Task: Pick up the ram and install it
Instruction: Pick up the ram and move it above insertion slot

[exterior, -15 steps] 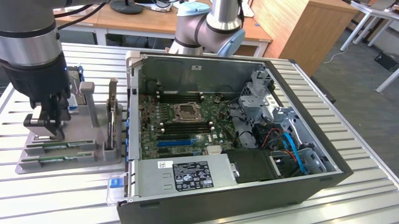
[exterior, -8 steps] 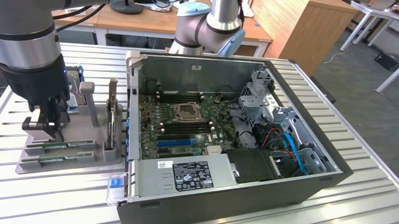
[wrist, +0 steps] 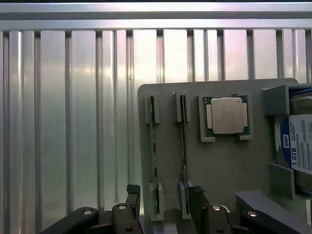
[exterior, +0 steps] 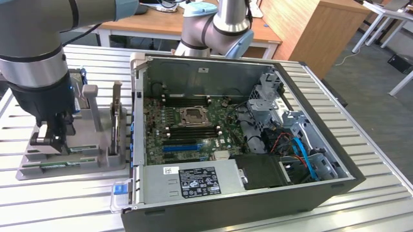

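- The gripper (wrist: 165, 197) is wide open and holding nothing. It hangs low over one end of the grey holder (wrist: 219, 165).
- In the wrist view its two dark fingers (wrist: 132, 195) straddle that end of the holder. Both green sticks seem to sit in the gap between them, but the angle is awkward, so I can't say if either finger is touching anything.
- There are two ram sticks, both on edge in the holder's slots and parallel to each other. The inner ram stick (wrist: 184, 146) runs just beside the CPU (wrist: 226, 115). The outer ram stick (wrist: 152, 146) sits near the holder's edge.
- The CPU lies flat in its own little pocket. Past it, a hard drive (wrist: 298, 146) with a blue label stands at the far side of the holder.
- In the exterior view the holder sits on the slatted metal bench (exterior: 58, 203), on the exterior view's left of the open PC case (exterior: 200, 77).
- An upright expansion card (exterior: 117, 121) stands in the holder, on the side nearest the case.
- The case lies on its side with the motherboard (exterior: 164, 130) facing up.
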Available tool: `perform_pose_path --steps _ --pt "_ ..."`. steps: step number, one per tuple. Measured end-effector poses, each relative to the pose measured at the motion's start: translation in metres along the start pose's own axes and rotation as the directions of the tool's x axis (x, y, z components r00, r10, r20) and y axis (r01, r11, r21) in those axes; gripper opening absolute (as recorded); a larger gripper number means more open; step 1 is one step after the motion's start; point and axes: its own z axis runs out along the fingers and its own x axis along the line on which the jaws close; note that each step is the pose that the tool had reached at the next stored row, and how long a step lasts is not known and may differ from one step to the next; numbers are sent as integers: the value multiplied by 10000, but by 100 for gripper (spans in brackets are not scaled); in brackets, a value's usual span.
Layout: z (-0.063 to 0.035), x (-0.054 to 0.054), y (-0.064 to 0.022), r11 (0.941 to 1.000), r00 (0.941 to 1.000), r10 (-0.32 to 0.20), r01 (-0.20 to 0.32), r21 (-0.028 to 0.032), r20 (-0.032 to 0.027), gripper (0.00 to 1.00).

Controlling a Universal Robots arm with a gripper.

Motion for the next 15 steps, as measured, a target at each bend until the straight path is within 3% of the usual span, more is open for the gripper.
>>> perform_pose_path --steps 1,11,15 --pt "55 1 0 10000 10000 -3 3 -1 0 53" --pt "236 4 -3 10000 10000 -15 15 -1 -1 53" --pt "248 5 -2 10000 10000 -16 16 -3 -2 53"
